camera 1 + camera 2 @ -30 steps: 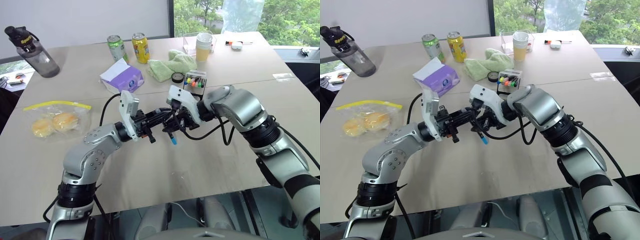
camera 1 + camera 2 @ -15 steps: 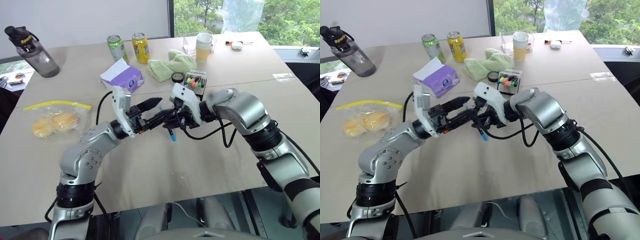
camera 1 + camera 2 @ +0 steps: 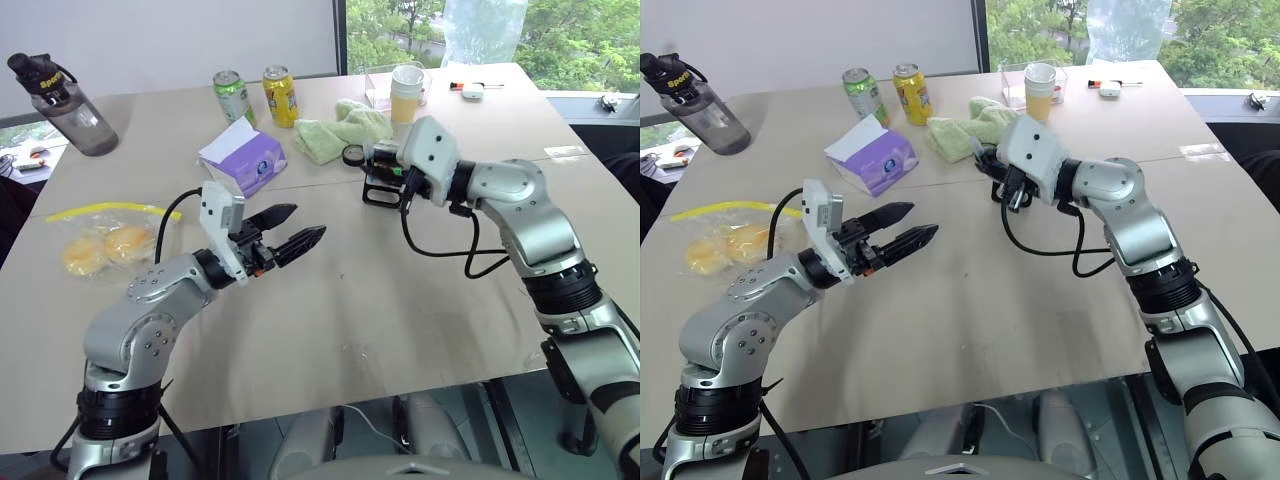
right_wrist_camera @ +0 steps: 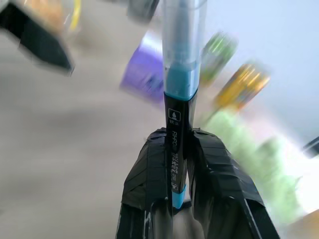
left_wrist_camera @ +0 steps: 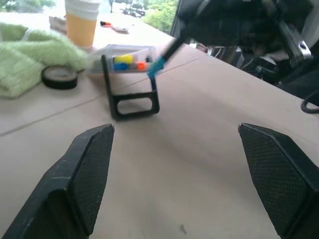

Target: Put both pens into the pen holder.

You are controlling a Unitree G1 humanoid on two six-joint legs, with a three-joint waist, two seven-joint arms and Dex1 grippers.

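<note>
Right pincer (image 4: 180,164) clamps the black pen (image 4: 178,99) with light blue cap, barrel print illegible, beside the pen holder (image 3: 385,178); left pincer (image 3: 292,228) stands apart, empty, above the counter (image 3: 400,300).

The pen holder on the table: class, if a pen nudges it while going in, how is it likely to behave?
The pen holder looks like a small, thin-framed rack, so it is probably light and may slide on the smooth table. Its flat base loop rests on the table, which should resist tipping somewhat. The markers inside add little weight, I would guess.
</note>
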